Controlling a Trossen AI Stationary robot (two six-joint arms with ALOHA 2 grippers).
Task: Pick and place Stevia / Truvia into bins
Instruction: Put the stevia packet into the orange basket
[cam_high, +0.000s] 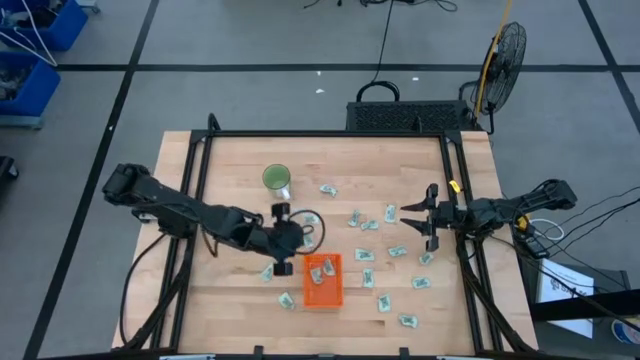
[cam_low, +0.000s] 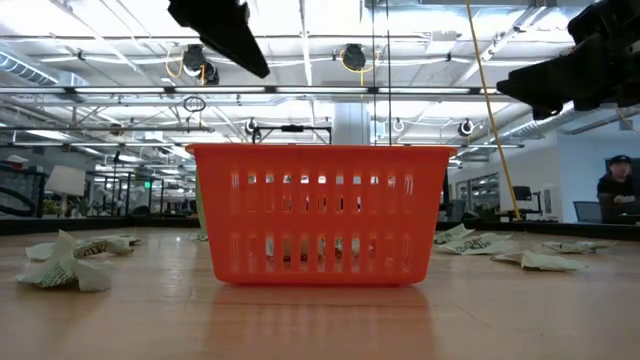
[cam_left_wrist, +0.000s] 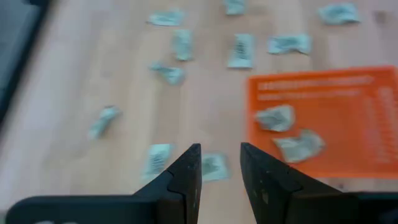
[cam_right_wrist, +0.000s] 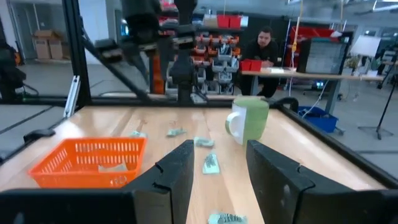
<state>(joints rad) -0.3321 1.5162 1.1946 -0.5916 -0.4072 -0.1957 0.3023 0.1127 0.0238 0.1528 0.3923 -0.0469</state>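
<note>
The orange tray (cam_high: 322, 280) sits on the wooden table near its front edge; it also shows in the low view (cam_low: 320, 215). Two crumpled sachets (cam_left_wrist: 277, 118) lie inside it. Several pale green and white sachets (cam_high: 368, 254) lie flat and scattered on the table around it. My left gripper (cam_left_wrist: 221, 168) hovers above the table just left of the tray (cam_left_wrist: 323, 118), fingers open and empty, with a sachet (cam_left_wrist: 213, 167) lying on the table below the gap. My right gripper (cam_right_wrist: 217, 168) is open and empty over the table's right side (cam_high: 412, 220).
A green mug (cam_high: 277, 180) stands behind the left gripper, toward the table's far side; it also shows in the right wrist view (cam_right_wrist: 249, 119). Black frame rails (cam_high: 195, 200) run along the table's left and right sides. A person sits at a bench beyond the table.
</note>
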